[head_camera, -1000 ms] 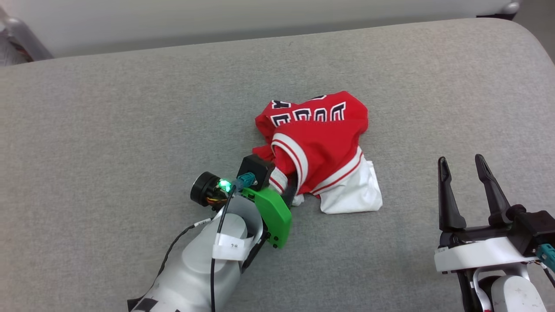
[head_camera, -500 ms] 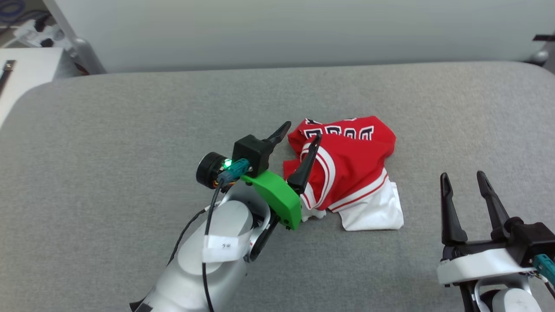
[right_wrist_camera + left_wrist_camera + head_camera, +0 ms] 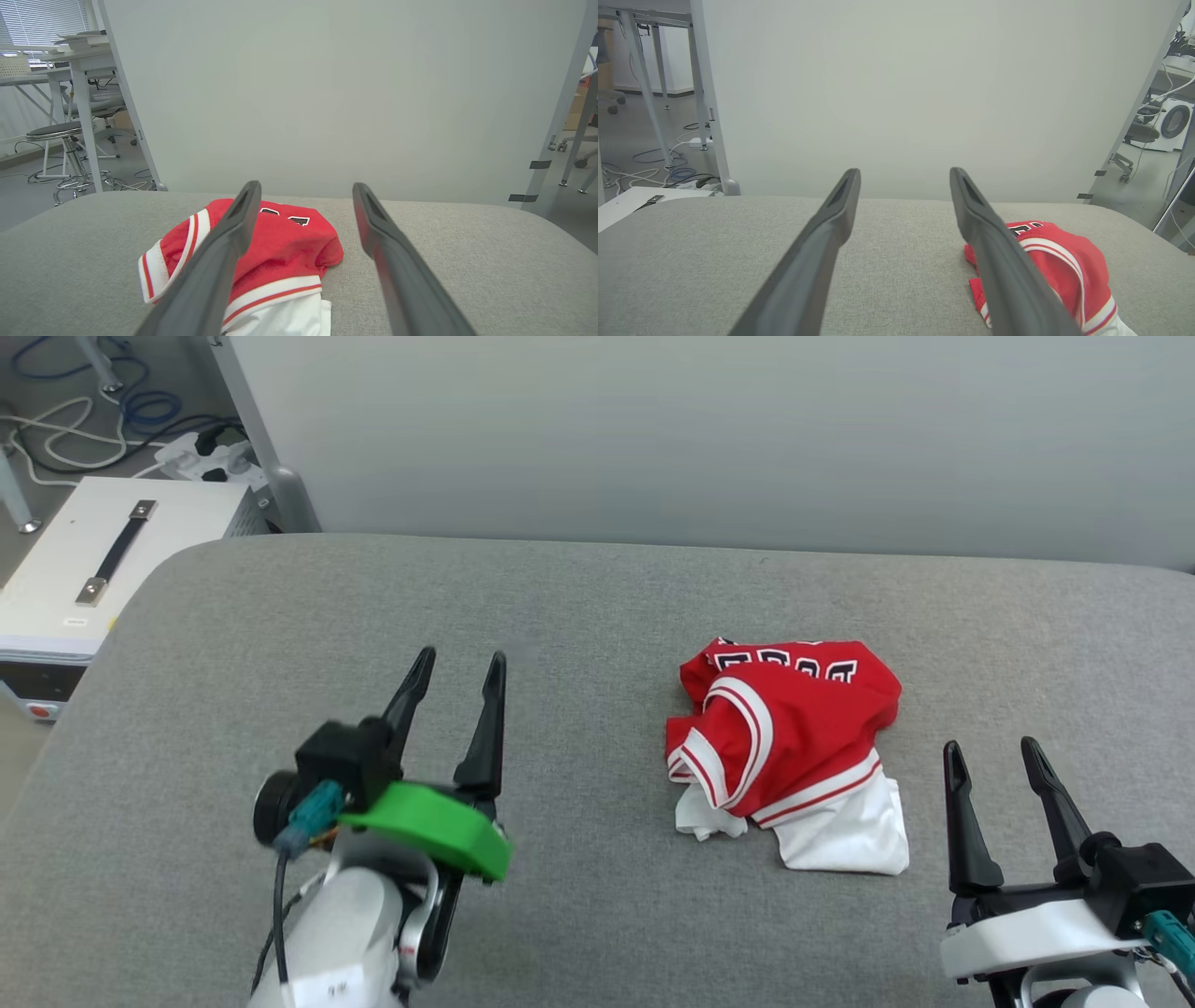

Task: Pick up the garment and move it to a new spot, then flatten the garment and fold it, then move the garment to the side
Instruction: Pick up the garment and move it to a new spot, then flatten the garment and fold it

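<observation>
Loosely crumpled garment [image 3: 803, 737], seemingly unheld

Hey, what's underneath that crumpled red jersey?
The red jersey lies bunched on the grey padded surface. White fabric of the same shirt sticks out from under its near edge. Anything else beneath the folds is covered.

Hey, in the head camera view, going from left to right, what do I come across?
white box → left hand → garment → right hand
</observation>
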{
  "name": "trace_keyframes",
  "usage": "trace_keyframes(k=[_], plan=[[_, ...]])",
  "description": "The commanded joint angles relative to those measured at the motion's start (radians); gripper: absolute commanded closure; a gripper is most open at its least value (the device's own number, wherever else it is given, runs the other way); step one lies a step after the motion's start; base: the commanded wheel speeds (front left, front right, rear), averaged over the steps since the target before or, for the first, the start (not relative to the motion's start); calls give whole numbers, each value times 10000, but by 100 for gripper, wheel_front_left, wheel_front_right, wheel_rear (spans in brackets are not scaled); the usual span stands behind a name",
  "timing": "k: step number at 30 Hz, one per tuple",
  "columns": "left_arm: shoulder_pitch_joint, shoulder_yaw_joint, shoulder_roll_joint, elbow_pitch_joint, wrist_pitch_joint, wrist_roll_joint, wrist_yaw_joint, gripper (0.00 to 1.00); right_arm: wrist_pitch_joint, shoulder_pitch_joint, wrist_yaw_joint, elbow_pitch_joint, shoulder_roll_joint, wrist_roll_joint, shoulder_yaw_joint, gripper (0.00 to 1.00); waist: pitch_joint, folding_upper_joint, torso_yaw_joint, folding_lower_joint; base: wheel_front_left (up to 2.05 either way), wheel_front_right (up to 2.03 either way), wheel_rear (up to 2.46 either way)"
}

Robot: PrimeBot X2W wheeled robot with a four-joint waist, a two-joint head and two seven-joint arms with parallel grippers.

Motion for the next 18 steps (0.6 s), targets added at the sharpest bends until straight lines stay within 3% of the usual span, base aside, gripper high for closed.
trace_keyframes(k=[1, 11, 18], plan=[[455, 133, -53, -295, -58, 265, 23, 0, -47, 151, -11, -73, 1, -12, -12, 0, -68, 0, 62, 1, 0, 0, 0], [2377, 1107, -770, -1197, -58, 1293, -377, 0, -47, 324, -11, -145, 1, 127, 15, 0, -206, 0, -16, 1, 0, 0, 0], [2633, 1411, -1058, -1038, -58, 1800, -843, 0, -47, 295, -11, -183, 1, 200, 69, 0, -211, 0, -85, 1, 0, 0, 0]])
